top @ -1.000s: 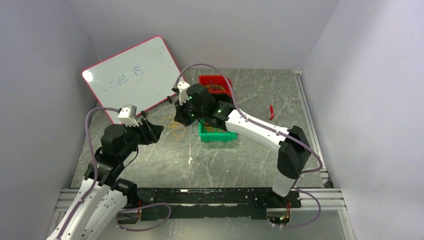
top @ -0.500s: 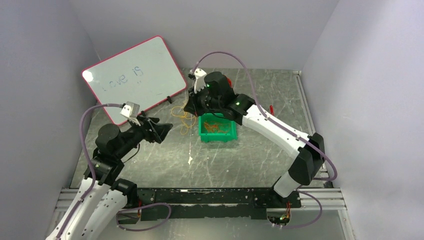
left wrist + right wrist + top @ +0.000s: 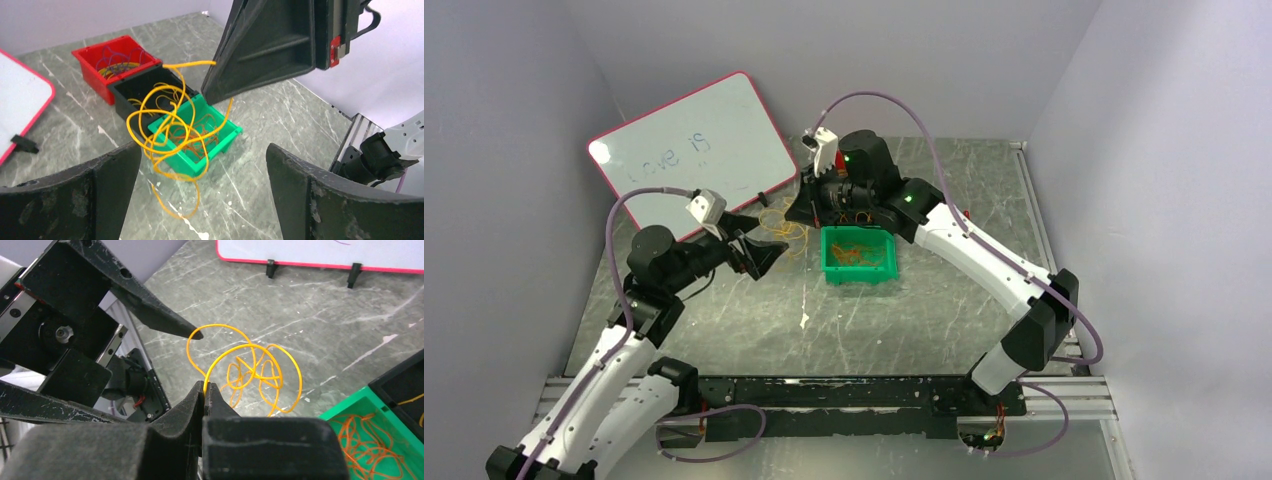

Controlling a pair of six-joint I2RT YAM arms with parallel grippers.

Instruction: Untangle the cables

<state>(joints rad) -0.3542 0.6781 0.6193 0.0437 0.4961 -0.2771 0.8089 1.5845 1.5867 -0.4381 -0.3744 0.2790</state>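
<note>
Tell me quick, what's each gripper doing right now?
Left gripper: open, fingers wide apart.
Right gripper: shut on the yellow cable.

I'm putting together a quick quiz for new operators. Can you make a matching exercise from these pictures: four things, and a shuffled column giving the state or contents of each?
Things:
1. green bin
2. red bin
3. right gripper
4. left gripper

States:
a. fingers wide open
b. contains thin orange wires
c. shut on the yellow cable tangle
d. contains yellow and purple loops

Pairs: 1-b, 2-d, 3-c, 4-a
</note>
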